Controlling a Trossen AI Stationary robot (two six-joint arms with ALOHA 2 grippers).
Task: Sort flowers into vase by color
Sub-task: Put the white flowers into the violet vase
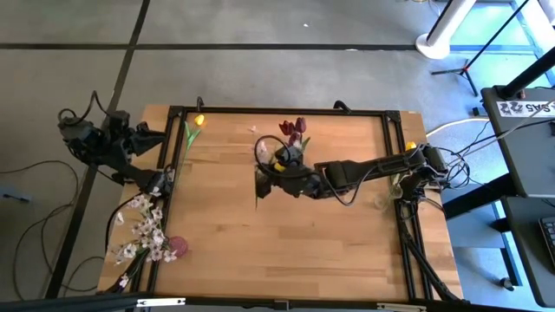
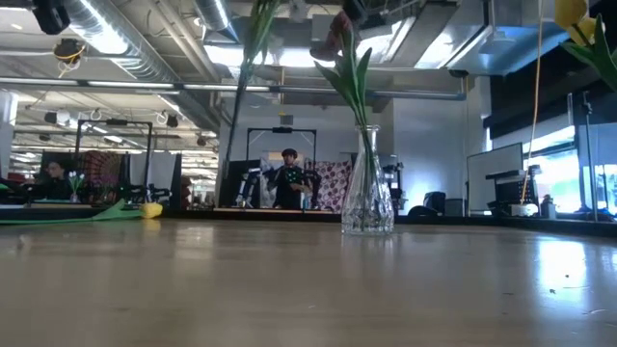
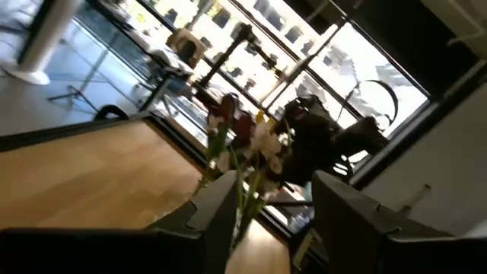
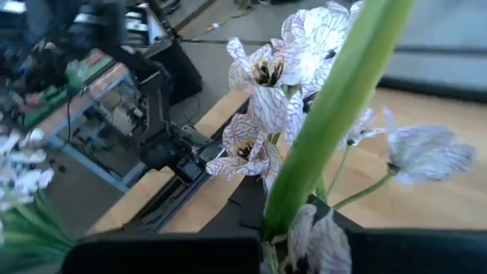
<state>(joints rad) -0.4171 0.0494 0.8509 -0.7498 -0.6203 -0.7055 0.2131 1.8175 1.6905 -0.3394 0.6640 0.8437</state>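
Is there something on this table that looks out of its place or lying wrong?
Yes. One yellow tulip lies flat on the table near the far left corner, not in a vase, while the maroon tulips stand in the glass vase. White-pink sprigs hang over the left edge.

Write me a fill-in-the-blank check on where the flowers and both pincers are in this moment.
1. The right pincer is shut on the green ____ of a white-pink sprig.
2. The glass vase holds tulips coloured ____.
3. The single tulip lying flat on the table is ____.
4. The left pincer, at the table's left edge, is ____.

Missing words: stem; maroon; yellow; open.
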